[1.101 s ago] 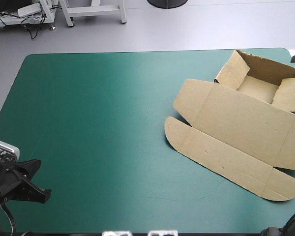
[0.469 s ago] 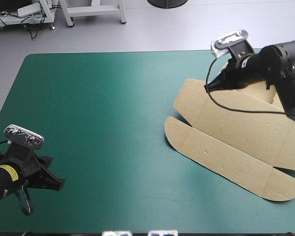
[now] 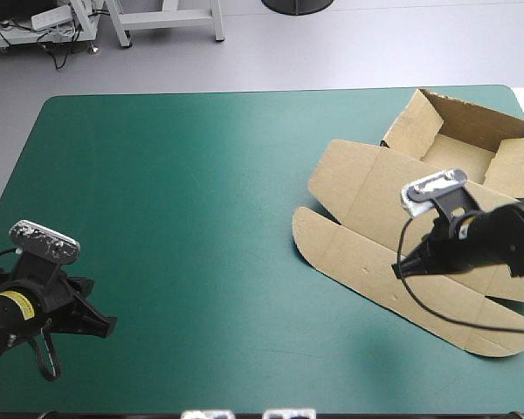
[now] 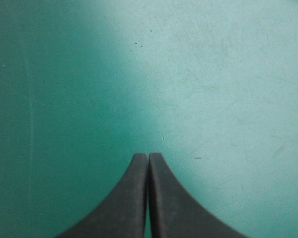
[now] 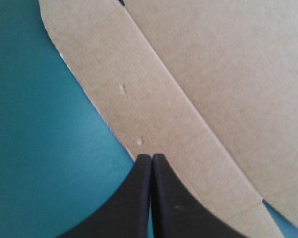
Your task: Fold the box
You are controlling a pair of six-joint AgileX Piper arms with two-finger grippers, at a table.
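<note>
A: Left side first?
B: The left gripper is seen pinched together, nothing held, well above the bare teal-green cover.
A: Box?
B: The box is found at the right. The tray walls are raised by the far-right corner. The lid is laid flat, with a rounded flap at its end. It's matte brown board with scored creases. It's judged light and stiff, bending only along the scores, and likely to slide.
A: Hold point?
B: The lid's free long edge would be taken. The right gripper is pressed together too, its tip well above the lid. There is no contact.
</note>
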